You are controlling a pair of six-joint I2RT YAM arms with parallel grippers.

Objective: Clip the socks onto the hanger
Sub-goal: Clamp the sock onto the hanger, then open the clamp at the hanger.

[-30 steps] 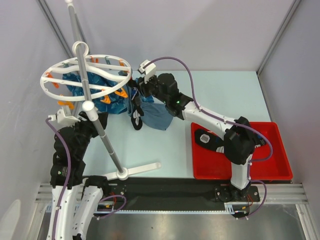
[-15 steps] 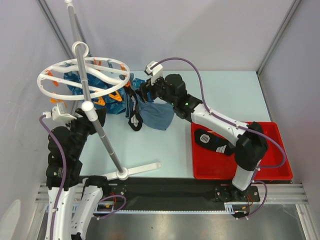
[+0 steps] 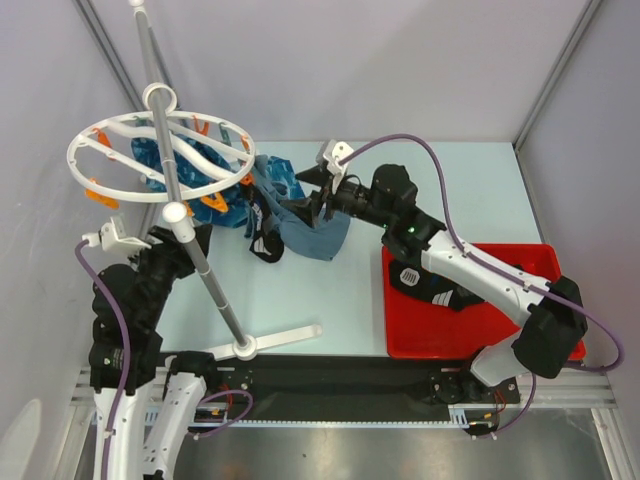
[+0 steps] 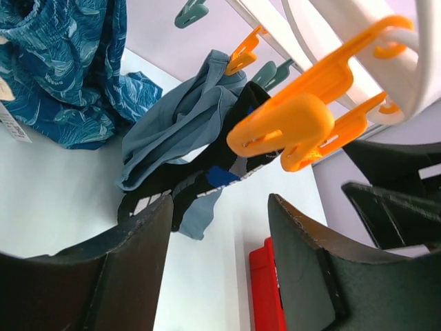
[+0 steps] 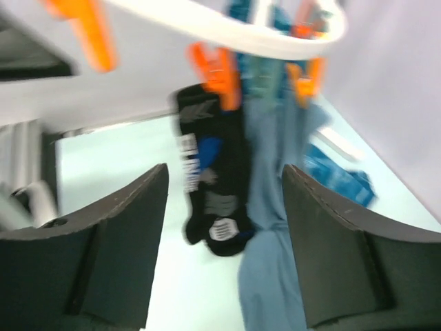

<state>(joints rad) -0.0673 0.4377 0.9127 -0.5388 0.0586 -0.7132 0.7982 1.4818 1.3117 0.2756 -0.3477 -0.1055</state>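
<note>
One black sock with white marks hangs from an orange clip on the white ring hanger; it also shows in the left wrist view and, blurred, in the right wrist view. A second black sock lies in the red tray. My right gripper is open and empty, a short way right of the hanging sock, its jaws facing it. My left gripper is open and empty below the ring, beside the pole, with nothing between its jaws.
A plain grey-blue cloth hangs next to the clipped sock. Blue patterned cloths hang from other clips. The hanger's grey pole slants down to its white foot. Grey walls stand left, right and behind.
My right gripper has drawn back to the right, away from the clips and off the sock. The hanger ring has swung a little left. My left arm has shifted slightly left.
</note>
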